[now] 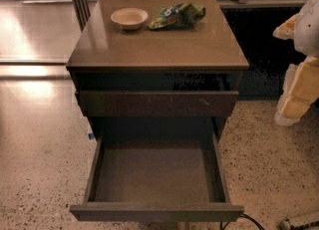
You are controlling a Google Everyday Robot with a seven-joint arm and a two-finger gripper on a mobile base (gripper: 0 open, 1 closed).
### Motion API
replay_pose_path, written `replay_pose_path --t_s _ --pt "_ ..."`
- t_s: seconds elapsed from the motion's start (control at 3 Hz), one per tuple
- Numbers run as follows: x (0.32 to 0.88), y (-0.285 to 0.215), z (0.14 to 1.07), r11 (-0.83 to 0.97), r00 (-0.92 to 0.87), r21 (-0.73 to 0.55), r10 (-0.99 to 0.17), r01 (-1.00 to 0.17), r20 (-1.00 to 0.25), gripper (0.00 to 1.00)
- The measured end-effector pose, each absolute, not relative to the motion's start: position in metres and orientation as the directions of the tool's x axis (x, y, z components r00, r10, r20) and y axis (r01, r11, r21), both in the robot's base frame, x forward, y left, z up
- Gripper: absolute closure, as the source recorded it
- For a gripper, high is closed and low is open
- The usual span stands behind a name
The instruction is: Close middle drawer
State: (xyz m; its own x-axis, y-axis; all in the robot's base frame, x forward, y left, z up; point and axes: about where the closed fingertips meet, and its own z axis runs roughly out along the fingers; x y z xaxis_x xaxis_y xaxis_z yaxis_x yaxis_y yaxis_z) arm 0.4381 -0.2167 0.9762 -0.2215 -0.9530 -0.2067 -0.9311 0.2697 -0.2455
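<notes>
The middle drawer [154, 174] stood pulled far out of the cabinet [157, 50], its low front panel nearest us and nothing inside it. The gripper [298, 94] hung off to the right of the cabinet, well apart from that panel, and it was open.

In our judgement, the main risk was an off-centre push. Coming in from the right, the gripper might have met the panel near its right end, skewed the drawer on its runners and jammed it half shut. On the way in it might also have clipped the scratched drawer front [157, 103] above. A hard shove could have jolted the bowl [129, 18] and the snack bag [177, 15] on top. A dark cable [244, 219] lay on the floor beside the panel's right corner and might have snagged.
</notes>
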Motion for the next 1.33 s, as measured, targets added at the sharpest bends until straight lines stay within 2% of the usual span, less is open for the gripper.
replay_pose_path --t_s 0.67,1.0,1.33 --pt "0.439 -0.220 0.956 0.272 -0.217 -0.262 -0.951 -0.926 -0.222 0.00" --pt "0.442 -0.220 0.914 0.267 -0.213 -0.259 -0.952 -0.928 -0.220 0.00" --pt "0.449 -0.224 0.864 0.290 -0.228 -0.200 -0.931 -0.936 -0.286 0.00"
